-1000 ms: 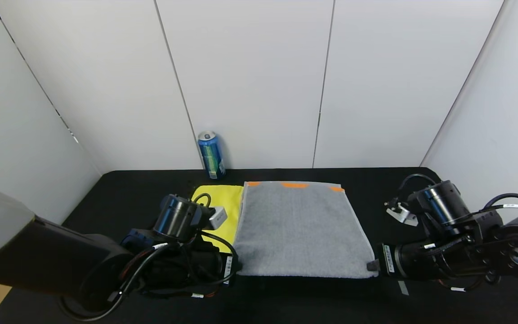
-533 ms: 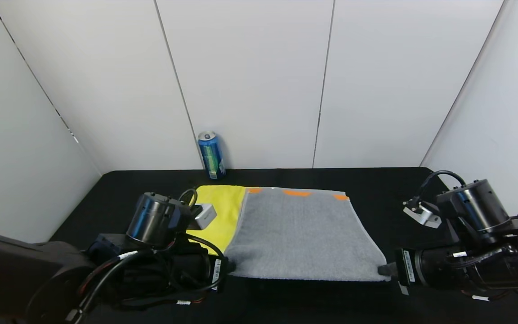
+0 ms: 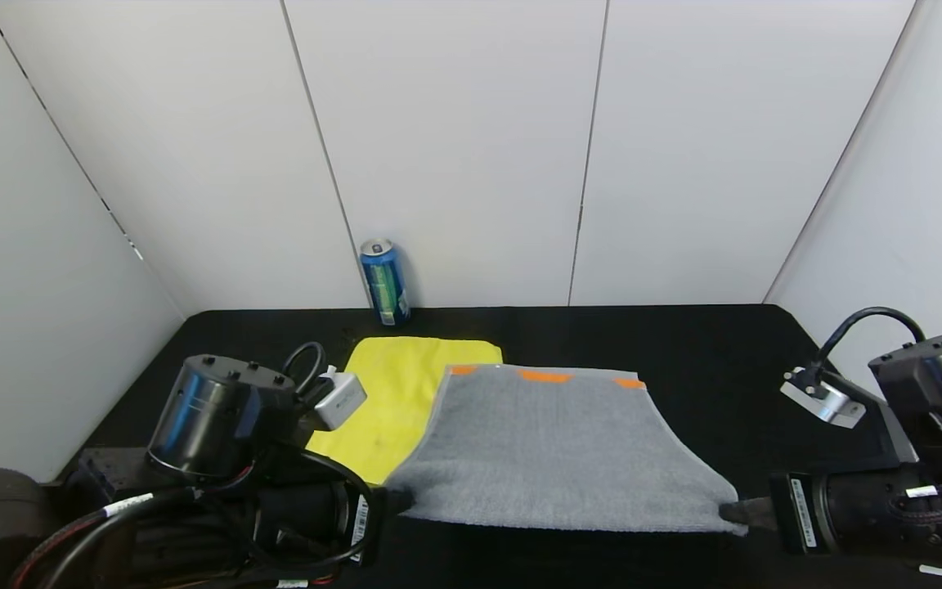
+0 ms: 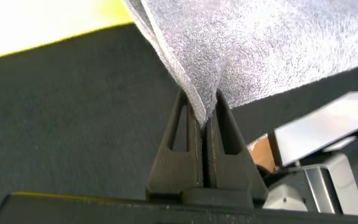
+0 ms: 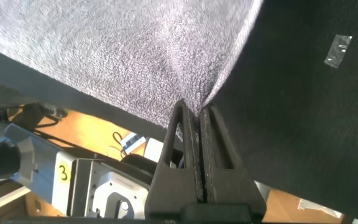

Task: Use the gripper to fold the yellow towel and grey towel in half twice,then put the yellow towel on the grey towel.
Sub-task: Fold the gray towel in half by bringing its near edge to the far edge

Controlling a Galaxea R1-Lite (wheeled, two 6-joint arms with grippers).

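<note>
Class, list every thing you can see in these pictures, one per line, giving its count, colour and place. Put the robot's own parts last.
grey towel: one, mid-grey with orange patches on its far edge, spread mid-table, its near edge at the table's front, overlapping the yellow towel.
yellow towel: one, bright yellow, flat on the table, left of the grey towel and partly under it.
can: one, blue and green, upright at the back of the table by the wall.
table: one, black top.
walls: white panels behind and at both sides.
left end effector: one, black, shut on the grey towel's near left corner.
right end effector: one, black, shut on the grey towel's near right corner.
</note>
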